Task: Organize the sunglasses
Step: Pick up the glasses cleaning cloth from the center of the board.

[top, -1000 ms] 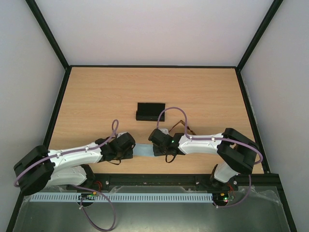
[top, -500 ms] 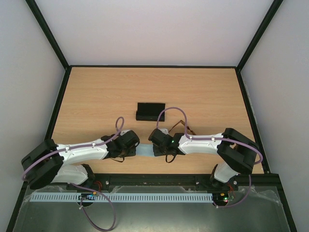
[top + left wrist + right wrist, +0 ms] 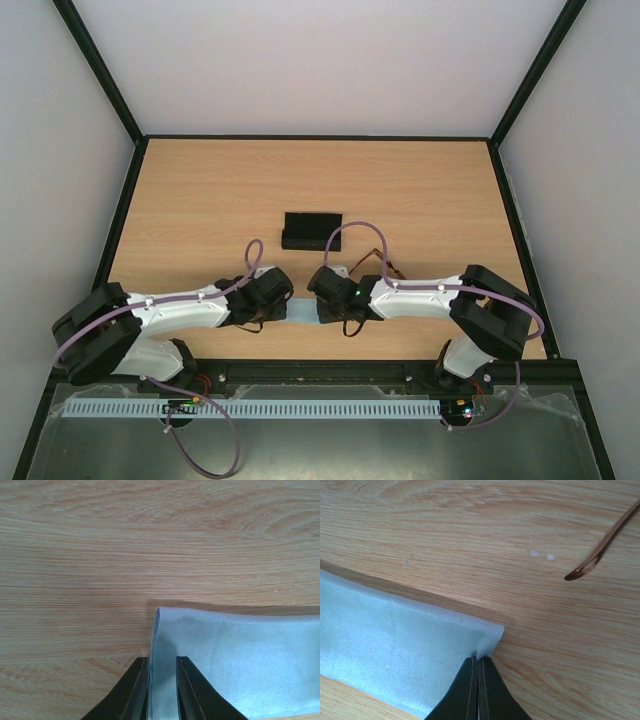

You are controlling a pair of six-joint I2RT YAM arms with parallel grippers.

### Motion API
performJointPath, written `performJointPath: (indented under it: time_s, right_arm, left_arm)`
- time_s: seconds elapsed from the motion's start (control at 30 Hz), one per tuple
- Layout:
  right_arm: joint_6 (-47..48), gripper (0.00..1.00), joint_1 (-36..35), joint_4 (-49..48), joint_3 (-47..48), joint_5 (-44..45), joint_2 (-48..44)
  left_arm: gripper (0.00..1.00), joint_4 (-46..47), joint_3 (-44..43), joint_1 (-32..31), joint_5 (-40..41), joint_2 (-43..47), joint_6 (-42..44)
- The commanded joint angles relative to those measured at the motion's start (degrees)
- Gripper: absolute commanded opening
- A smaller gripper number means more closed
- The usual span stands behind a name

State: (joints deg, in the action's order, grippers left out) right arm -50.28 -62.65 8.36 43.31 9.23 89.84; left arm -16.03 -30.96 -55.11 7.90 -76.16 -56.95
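The light blue cloth (image 3: 300, 312) lies at the table's near edge between my two grippers. My right gripper (image 3: 478, 659) is shut on the cloth's corner (image 3: 487, 635) and lifts it slightly. My left gripper (image 3: 162, 659) is narrowly open, with its fingers on either side of the cloth's raised left edge (image 3: 156, 630). Of the sunglasses, only a thin reddish-brown temple tip (image 3: 600, 550) shows in the right wrist view. In the top view they (image 3: 366, 259) are mostly hidden behind my right arm. The black case (image 3: 311, 231) sits farther back at mid-table.
The wooden table (image 3: 200, 200) has a black rim. A purple cable (image 3: 345, 230) loops above my right wrist, close to the case. My two wrists are close together over the cloth.
My left arm has moved right, bringing its gripper onto the cloth's left edge. My right arm has stayed still, holding the cloth corner.
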Motion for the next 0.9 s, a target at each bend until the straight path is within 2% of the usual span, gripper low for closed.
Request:
performJointPath:
  time_s: [0.0, 0.33, 0.87]
  right_arm:
    - [0.43, 0.01, -0.55, 3.18, -0.45, -0.88, 1.15]
    - [0.62, 0.01, -0.54, 3.07, -0.42, -0.98, 1.17]
    - [2.19, 0.01, -0.45, 6.58, 4.16, 0.60, -0.67]
  left_arm:
    - [0.16, -0.93, 0.38, -0.46, -0.87, -1.40, 0.40]
    - [0.03, -0.38, 0.32, -0.43, -1.18, -2.21, 0.46]
    - [0.02, -3.71, -4.21, 1.16, 0.77, 2.24, 1.23]
